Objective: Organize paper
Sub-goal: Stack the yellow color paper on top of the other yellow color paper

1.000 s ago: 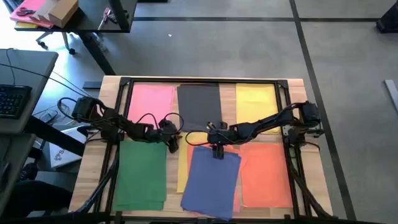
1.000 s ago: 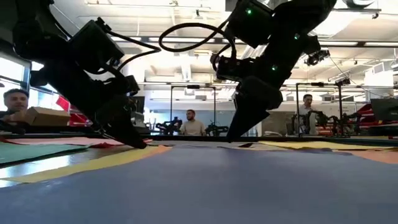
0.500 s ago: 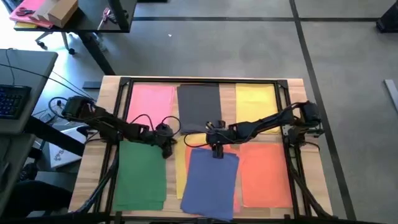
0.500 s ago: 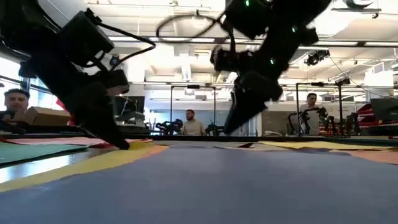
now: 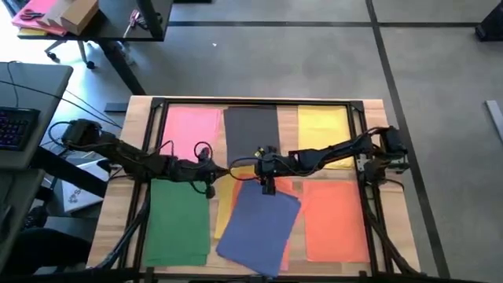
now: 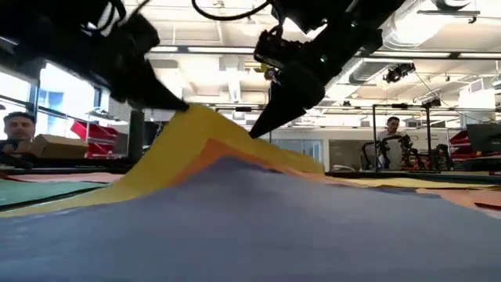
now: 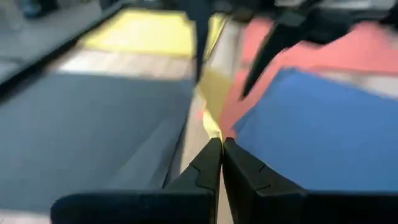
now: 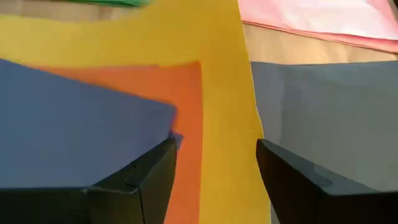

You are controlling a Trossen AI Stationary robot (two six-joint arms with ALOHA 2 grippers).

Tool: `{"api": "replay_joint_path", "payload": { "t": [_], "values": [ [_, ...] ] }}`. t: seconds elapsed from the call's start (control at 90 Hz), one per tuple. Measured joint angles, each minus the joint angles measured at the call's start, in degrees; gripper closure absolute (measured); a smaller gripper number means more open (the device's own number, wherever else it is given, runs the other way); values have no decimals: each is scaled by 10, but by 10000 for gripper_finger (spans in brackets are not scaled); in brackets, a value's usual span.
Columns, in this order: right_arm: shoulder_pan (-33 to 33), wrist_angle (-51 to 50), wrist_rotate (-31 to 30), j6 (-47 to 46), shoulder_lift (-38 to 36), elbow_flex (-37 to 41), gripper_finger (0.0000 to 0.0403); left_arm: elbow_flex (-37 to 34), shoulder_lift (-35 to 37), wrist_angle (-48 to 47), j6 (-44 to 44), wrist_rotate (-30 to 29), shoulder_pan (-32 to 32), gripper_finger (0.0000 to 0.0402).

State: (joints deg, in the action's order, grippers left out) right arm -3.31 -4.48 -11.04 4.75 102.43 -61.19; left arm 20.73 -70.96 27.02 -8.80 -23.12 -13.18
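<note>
Paper sheets cover the wooden surface point(image 5: 377, 110): pink point(image 5: 192, 126), dark grey point(image 5: 251, 130) and yellow point(image 5: 322, 126) at the back, green point(image 5: 179, 220) and orange point(image 5: 334, 220) in front. Left gripper point(image 5: 210, 187), jaws pressed together, pinches a yellow sheet point(image 6: 184, 149) lifted at centre under the blue sheet point(image 5: 259, 228). Right gripper point(image 5: 267, 186) hovers beside, jaws spread.

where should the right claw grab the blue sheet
By its far corner nearest the right claw, coming down from above with one finger slid under. The blue sheet tops the centre pile and that end is already humped off the table, while its other edges look flat.
</note>
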Motion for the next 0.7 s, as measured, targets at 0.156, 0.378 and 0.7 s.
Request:
{"api": "replay_joint_path", "payload": {
  "t": [0.156, 0.378, 0.7],
  "values": [
    [5, 18, -15, 16, 0, 0, 198, 0, 0, 0, 15, 1, -8, 401],
    [7, 18, 25, 56, -5, -13, 217, 1, 1, 5, 27, 4, -12, 401],
    [20, -1, 53, 57, -1, -20, 329, 1, 1, 47, 62, 13, -20, 401]
  ]
}}
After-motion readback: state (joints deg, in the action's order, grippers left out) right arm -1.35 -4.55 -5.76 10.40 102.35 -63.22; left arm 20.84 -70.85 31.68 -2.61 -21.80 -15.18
